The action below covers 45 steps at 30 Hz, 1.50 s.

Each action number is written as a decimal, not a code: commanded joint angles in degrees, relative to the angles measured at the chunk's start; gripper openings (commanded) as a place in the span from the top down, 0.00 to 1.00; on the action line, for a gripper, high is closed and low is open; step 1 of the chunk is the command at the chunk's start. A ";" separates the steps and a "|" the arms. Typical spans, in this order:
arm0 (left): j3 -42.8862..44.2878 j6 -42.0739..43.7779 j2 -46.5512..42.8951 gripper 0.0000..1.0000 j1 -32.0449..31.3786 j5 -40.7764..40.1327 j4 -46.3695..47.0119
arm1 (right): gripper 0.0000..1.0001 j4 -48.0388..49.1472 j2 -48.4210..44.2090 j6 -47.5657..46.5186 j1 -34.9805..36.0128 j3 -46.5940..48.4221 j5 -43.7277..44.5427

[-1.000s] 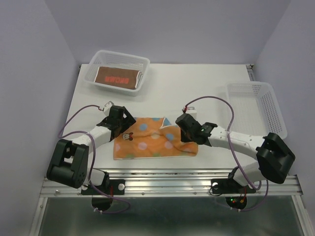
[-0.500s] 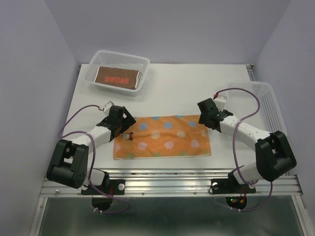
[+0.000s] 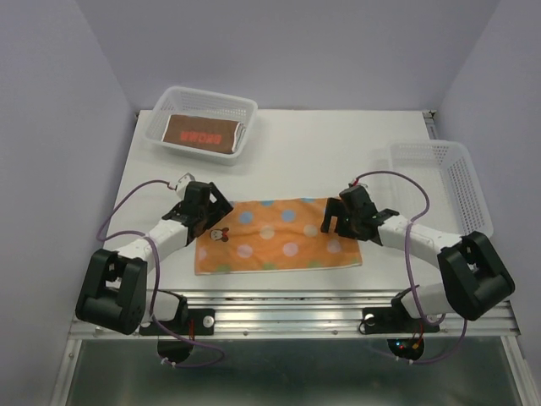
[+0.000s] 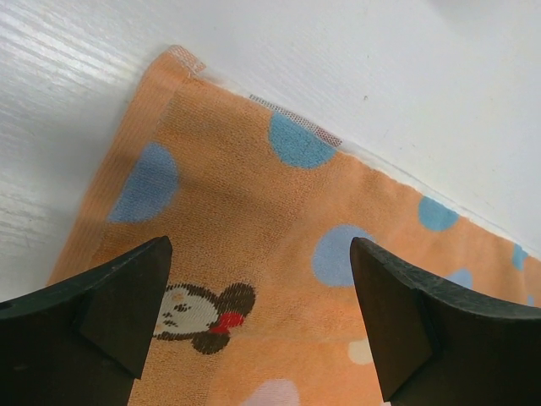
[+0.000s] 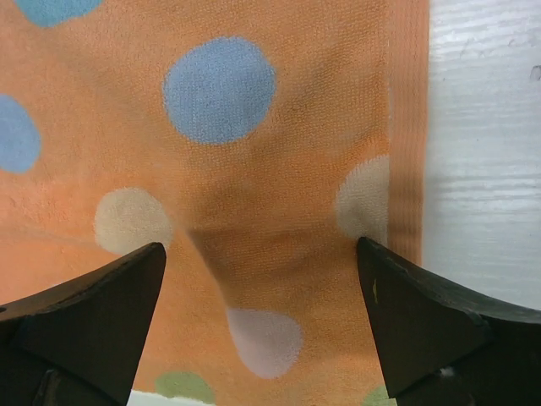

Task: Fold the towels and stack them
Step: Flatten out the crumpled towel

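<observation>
Top external: orange towel (image 3: 279, 241) is lying flat near the table's (image 3: 321, 152) front edge, left gripper (image 3: 211, 222) over its left end, right gripper (image 3: 336, 224) over its right end; brown towel (image 3: 203, 134) is sitting in far-left basket (image 3: 159, 127). Left wrist: jaws are standing spread above Mickey print (image 4: 199, 311). Right wrist: jaws are standing spread, pinching nothing.

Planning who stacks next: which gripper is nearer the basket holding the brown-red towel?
Left. The left gripper hovers over the orange towel's left end, just in front of that basket; the right gripper is over its right end, farther away.
</observation>
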 commanded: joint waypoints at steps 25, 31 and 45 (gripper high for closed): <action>-1.34 -12.07 2.67 0.01 -18.97 3.38 0.59 | 0.00 -1.66 51.56 -21.96 -9.33 54.17 -13.34; -3.37 -18.40 1.26 0.01 -28.01 1.63 1.20 | 0.00 -1.58 59.22 -22.58 -9.33 65.96 -22.32; 2.26 -28.24 -11.83 0.01 -30.33 -22.02 -27.27 | 0.00 3.60 30.07 -24.70 -1.17 43.95 -9.07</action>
